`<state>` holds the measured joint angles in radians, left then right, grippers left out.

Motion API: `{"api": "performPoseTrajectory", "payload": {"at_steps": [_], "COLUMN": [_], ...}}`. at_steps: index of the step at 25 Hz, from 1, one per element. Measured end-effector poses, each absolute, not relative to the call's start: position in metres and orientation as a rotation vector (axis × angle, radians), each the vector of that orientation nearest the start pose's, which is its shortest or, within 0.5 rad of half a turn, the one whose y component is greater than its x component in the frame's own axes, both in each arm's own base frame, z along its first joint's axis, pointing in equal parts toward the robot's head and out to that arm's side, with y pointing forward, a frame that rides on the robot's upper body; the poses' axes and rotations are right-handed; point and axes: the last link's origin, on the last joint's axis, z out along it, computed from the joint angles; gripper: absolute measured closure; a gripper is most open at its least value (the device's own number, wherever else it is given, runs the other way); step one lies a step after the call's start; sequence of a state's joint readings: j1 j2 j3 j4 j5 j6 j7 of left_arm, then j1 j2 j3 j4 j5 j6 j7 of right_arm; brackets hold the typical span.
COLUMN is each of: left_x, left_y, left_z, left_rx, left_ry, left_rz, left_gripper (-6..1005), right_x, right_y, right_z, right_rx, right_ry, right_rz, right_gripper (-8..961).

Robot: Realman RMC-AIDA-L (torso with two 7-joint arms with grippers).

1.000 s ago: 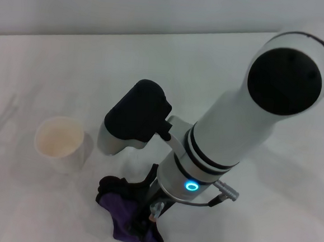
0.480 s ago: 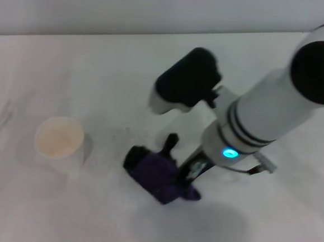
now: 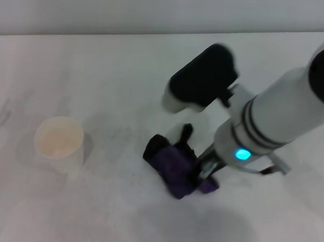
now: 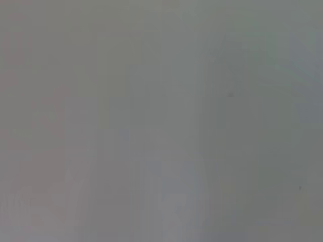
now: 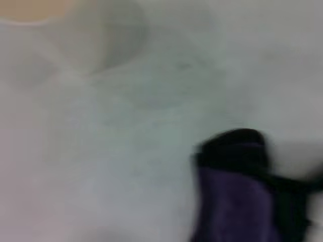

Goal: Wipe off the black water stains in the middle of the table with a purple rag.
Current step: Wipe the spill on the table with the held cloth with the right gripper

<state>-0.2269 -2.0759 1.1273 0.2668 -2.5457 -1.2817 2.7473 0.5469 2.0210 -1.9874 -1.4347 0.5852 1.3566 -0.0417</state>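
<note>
My right gripper [image 3: 194, 160] is shut on the purple rag [image 3: 176, 167] and holds it bunched up against the white table [image 3: 115, 72], right of the middle. The rag is deep purple with a black border; it also shows in the right wrist view [image 5: 241, 199]. No dark blot of black water stains shows in any view; it is hidden or out of view. The left gripper is not in view, and the left wrist view shows only a plain grey surface.
A white paper cup [image 3: 59, 142] stands upright at the left of the table, well apart from the rag; its rim shows in the right wrist view [image 5: 30, 11]. The table's far edge [image 3: 157, 35] meets a grey wall.
My right arm has swept the rag from the near edge of the table away and to the right, farther from the cup. The cup has not moved.
</note>
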Motion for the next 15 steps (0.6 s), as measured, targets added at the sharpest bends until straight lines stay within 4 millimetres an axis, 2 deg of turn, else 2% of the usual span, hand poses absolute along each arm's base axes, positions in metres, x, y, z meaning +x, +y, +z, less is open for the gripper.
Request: {"api": "performPoseTrajectory", "payload": {"at_steps": [6, 9, 12, 15], "left_x": [-0.357, -0.356, -0.356, -0.356], "left_y": [0.283, 0.284, 0.284, 0.284], "left_z": [0.019, 0.019, 0.019, 0.019], "left_rx": [-1.711, -1.713, -1.715, -1.713], "left_ry": [-0.446, -0.445, -0.444, -0.446], "left_rz": [-0.722, -0.723, -0.724, -0.723], "left_gripper": [107, 106, 107, 107], "right_x": [0.138, 0.129, 0.127, 0.135], "right_y": [0.27, 0.26, 0.26, 0.272], "right_z": [-0.109, -0.114, -0.113, -0.102], "right_rx": [-2.799, -2.905, -2.929, -2.868], "right_ry": [0.935, 0.898, 0.902, 0.956], "right_rz": [-0.627, -0.596, -0.561, -0.515], "right_gripper": [847, 848, 848, 848]}}
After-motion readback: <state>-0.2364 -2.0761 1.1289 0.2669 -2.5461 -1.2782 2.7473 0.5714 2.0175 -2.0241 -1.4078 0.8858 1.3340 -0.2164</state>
